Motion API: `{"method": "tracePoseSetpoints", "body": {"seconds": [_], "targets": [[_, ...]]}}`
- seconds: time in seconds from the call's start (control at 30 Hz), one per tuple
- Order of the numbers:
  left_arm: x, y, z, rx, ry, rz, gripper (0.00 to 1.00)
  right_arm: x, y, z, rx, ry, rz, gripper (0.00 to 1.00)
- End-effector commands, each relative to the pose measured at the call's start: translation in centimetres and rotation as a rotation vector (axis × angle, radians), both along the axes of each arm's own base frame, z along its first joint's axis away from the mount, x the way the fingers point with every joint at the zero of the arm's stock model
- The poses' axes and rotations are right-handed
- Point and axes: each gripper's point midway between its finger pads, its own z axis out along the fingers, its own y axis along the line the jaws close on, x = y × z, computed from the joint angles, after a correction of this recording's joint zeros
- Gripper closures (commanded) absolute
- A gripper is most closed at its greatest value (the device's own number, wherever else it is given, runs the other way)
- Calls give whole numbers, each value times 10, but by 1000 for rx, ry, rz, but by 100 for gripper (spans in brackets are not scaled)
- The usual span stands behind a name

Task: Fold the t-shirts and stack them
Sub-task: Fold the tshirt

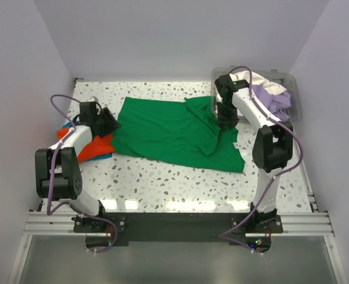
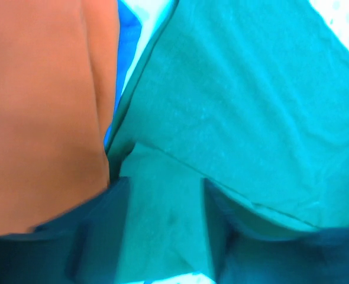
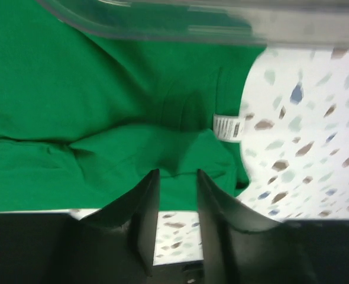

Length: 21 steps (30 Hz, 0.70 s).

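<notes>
Top external view: the green shirt point(image 1: 174, 133) lies spread mid-desk point(image 1: 180, 183), its right side bunched, and its folding looks barely begun. The orange shirt point(image 1: 94, 148) and blue shirt point(image 2: 127, 47) sit piled at the left. The white shirt point(image 1: 269, 86) and lavender shirt point(image 1: 275, 100) wait in the bin point(image 1: 294, 106). The left tool point(image 1: 112, 123), fingers apart, hovers at the green shirt's left edge. The right tool point(image 1: 226, 123), fingers narrowly apart, is by its collar. The neck tag point(image 3: 229, 127) has print too blurred to read.
</notes>
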Motion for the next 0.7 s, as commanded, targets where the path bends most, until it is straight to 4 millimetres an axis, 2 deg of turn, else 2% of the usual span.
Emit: {"method": "tracePoseSetpoints", "body": {"seconds": [0.0, 0.03, 0.1, 0.17, 0.2, 0.23, 0.27, 0.3, 0.33, 0.4, 0.43, 0.5, 0.53, 0.67], "targets": [[39, 6, 38, 27, -150, -22, 39, 25, 5, 18, 25, -82, 27, 60], [42, 5, 40, 25, -158, -29, 37, 27, 7, 21, 33, -87, 30, 39], [47, 1, 47, 15, -178, -48, 33, 28, 8, 36, 50, -124, 29, 29], [49, -7, 49, 13, -188, -75, 32, 20, 7, 37, 58, -126, 26, 26], [48, -14, 48, 12, -188, -101, 31, 14, 6, 47, 67, -151, 24, 26], [47, -20, 48, 9, -189, -116, 30, 10, 6, 47, 75, -154, 23, 26], [45, -26, 45, 4, -185, -136, 30, -5, 5, 35, 88, -113, 17, 28], [42, -38, 43, 0, -183, -165, 30, -14, 5, 40, 101, -127, 12, 30], [41, -41, 41, -2, -180, -172, 29, -30, 3, 24, 101, -86, 0, 31], [34, -61, 34, -19, -167, -216, 29, -46, -1, 19, 111, -85, -17, 32], [33, -66, 34, -27, -173, -227, 28, -64, -6, 1, 99, -30, -32, 32], [25, -81, 28, -50, -162, -259, 28, -77, -11, -8, 93, -14, -49, 33], [23, -87, 24, -60, -160, -276, 28, -91, -19, -17, 82, 12, -67, 33], [17, -107, 17, -84, -143, -333, 29, -107, -36, -27, 61, 28, -112, 34]]}}
